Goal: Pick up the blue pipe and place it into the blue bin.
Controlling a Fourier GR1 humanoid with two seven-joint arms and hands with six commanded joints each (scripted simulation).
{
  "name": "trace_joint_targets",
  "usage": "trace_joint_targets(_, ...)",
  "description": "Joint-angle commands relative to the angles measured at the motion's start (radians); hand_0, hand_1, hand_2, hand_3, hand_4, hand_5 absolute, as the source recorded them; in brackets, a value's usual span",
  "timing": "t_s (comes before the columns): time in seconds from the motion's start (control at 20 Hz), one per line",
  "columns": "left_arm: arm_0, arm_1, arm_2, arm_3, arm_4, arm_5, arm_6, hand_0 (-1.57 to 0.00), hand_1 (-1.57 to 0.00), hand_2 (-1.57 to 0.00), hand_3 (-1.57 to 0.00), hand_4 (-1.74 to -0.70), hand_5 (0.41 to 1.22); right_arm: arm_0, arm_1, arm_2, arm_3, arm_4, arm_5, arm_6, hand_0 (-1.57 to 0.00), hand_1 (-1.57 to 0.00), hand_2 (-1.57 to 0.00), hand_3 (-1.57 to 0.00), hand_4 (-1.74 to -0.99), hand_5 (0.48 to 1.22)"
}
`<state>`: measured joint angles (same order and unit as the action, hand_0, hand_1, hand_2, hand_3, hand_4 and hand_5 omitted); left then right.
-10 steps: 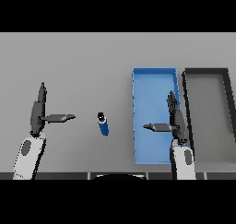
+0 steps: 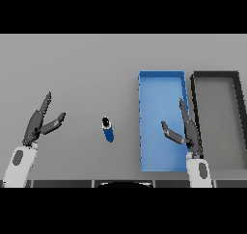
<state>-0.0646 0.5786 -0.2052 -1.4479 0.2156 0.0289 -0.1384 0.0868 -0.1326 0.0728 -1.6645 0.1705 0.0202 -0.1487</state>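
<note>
A short blue pipe (image 2: 108, 130) stands upright on the grey table, its dark open end facing up. The blue bin (image 2: 161, 84) stands to its right with nothing in it. My left hand (image 2: 39, 124) hovers at the left, well apart from the pipe, fingers straight and thumb spread toward it. Over the bin's right wall near its front hangs my right hand (image 2: 187, 130), open too, thumb pointing left above the bin floor. Neither hand touches anything.
A dark grey bin (image 2: 215, 76) of similar shape sits right beside the blue bin, at the table's right. Bare grey table surface stretches behind and to the left of the pipe.
My left hand has tilted, its fingers now leaning up and to the right with the thumb raised. The right thumb has lifted a little. The pipe has not moved.
</note>
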Motion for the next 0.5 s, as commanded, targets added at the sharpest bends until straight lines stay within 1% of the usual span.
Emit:
trace_joint_targets(0.0,0.003,0.004,-0.006,0.002,-0.006,-0.012,-0.017,0.0,0.0,0.0,0.0,-0.96,0.592,0.007,-0.003,0.008,-0.018,0.007,0.002,0.016,0.0,0.0,0.0,0.0,-1.193,0.622)
trace_joint_targets(0.1,0.0,0.018,-0.006,0.008,0.006,-0.046,-0.03,0.0,0.0,0.0,0.0,-0.96,0.594,0.02,-0.013,0.008,-0.03,0.004,0.012,0.032,0.0,0.0,0.0,0.0,-1.206,0.625)
trace_joint_targets(0.2,0.01,0.028,-0.019,-0.024,0.022,-0.083,-0.043,0.0,0.0,0.0,0.0,-0.97,0.594,0.022,-0.009,0.016,-0.044,0.007,0.012,0.045,0.0,0.0,0.0,0.0,-1.197,0.621)
trace_joint_targets(0.25,0.035,0.049,-0.03,-0.047,0.029,-0.12,-0.055,0.0,0.0,0.0,0.0,-0.98,0.584,0.019,-0.016,0.011,-0.038,0.008,0.013,0.052,0.0,0.0,0.0,0.0,-1.192,0.621)
trace_joint_targets(0.3,0.039,0.057,-0.042,-0.064,0.029,-0.134,-0.042,0.0,0.0,0.0,0.0,-0.99,0.573,0.015,-0.018,0.013,-0.031,0.015,0.011,0.048,0.0,0.0,0.0,0.0,-1.181,0.619)
trace_joint_targets(0.35,0.056,0.081,-0.052,-0.084,0.031,-0.164,-0.042,0.0,0.0,0.0,0.0,-1.01,0.561,0.017,-0.018,0.013,-0.033,0.008,0.017,0.04,0.0,0.0,0.0,0.0,-1.18,0.617)
trace_joint_targets(0.45,0.076,0.092,-0.093,-0.14,0.027,-0.205,-0.031,0.0,0.0,0.0,0.0,-1.05,0.535,0.01,-0.022,0.011,-0.027,0.009,0.018,0.048,0.0,0.0,0.0,0.0,-1.176,0.615)
